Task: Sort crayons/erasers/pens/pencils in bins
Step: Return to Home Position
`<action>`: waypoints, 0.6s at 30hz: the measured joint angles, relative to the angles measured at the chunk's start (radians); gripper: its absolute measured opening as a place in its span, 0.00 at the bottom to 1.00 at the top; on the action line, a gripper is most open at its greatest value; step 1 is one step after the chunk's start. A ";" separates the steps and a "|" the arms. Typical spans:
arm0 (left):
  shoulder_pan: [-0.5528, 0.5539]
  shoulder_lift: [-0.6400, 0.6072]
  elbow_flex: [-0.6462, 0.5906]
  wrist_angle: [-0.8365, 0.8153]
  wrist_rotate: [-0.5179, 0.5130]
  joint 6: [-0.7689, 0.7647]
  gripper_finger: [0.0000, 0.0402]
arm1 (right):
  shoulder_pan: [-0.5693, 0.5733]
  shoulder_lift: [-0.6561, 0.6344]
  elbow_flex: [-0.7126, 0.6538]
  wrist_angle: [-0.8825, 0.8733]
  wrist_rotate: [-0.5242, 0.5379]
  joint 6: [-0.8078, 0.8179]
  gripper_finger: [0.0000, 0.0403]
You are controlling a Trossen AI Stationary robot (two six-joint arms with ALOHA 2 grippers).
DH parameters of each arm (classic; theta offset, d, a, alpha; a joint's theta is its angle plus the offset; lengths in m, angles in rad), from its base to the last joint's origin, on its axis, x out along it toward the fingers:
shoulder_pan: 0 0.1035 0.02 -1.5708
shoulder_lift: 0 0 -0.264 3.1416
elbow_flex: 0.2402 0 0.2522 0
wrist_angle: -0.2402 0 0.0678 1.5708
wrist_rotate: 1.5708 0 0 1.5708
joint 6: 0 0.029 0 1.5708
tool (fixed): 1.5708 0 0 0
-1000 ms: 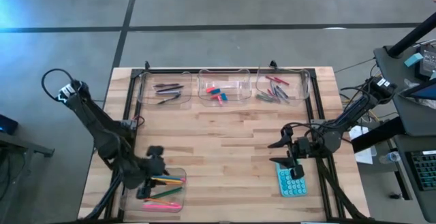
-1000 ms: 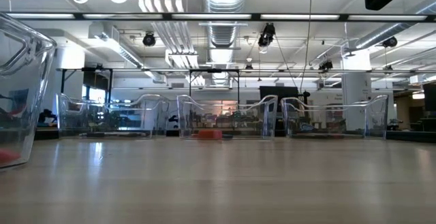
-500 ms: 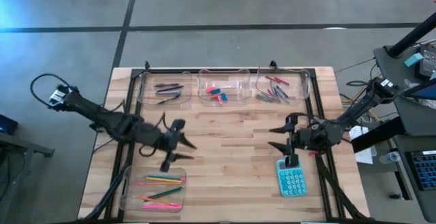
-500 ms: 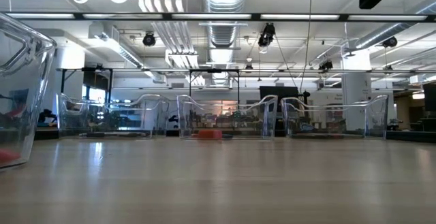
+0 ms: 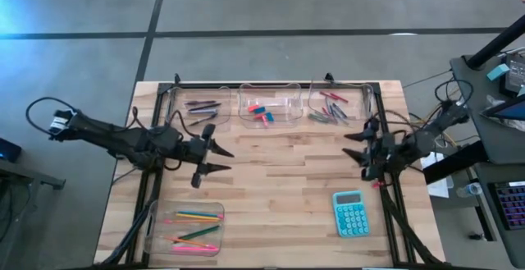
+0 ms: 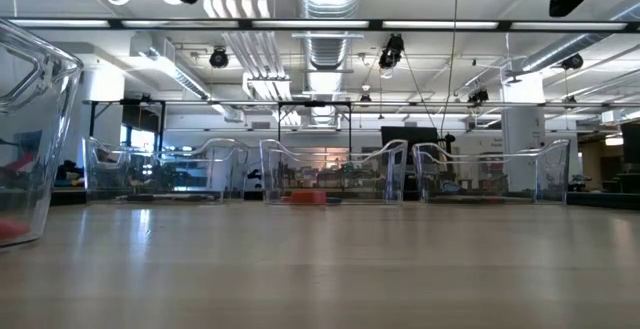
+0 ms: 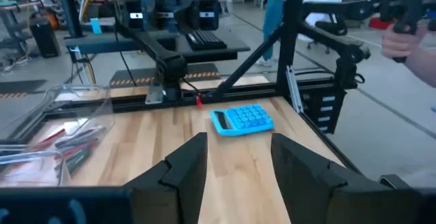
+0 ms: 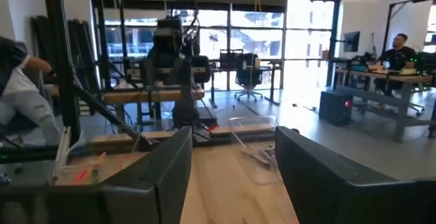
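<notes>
Three clear bins stand along the far edge. One holds dark pens (image 5: pixel 201 106), one pink and blue erasers (image 5: pixel 262 111), one red and grey-green crayons (image 5: pixel 332 108). A fourth bin (image 5: pixel 156 229) at the near left holds bright pencils (image 5: pixel 195 227). My left gripper (image 5: pixel 220 160) hovers left of the table's middle, level, pointing toward the right edge. It is open with nothing between its fingers (image 7: pixel 184 166). My right gripper (image 5: pixel 358 145) hovers by the right edge, pointing toward the left edge, and is open and empty as well (image 8: pixel 231 176).
A teal calculator (image 5: pixel 351 214) lies at the near right, and the left wrist view shows it too (image 7: pixel 242 120). A black frame (image 5: pixel 379 122) borders the table's sides and far edge. Bare wood lies between the two grippers. A person's hand (image 7: pixel 409 33) shows beyond the table.
My left gripper has left the spot over the pencil bin, gone toward the far edge and the table's middle, and tipped from pointing down to level. My right gripper has drawn back from above the calculator toward the far and right edges. Both stay open.
</notes>
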 joint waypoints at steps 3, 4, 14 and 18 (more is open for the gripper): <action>0.008 -0.045 -0.035 0.010 0.003 0.000 0.37 | 0.000 -0.105 0.000 -0.093 0.000 -0.004 0.49; 0.010 -0.060 -0.047 0.017 0.003 0.000 0.37 | 0.000 -0.136 0.000 -0.117 0.000 -0.007 0.49; 0.022 -0.201 -0.226 0.159 -0.002 -0.001 0.37 | -0.002 -0.279 -0.010 -0.288 -0.002 0.024 0.49; 0.034 -0.241 -0.307 0.231 -0.003 -0.030 0.37 | -0.002 -0.256 -0.033 -0.287 -0.003 0.034 0.49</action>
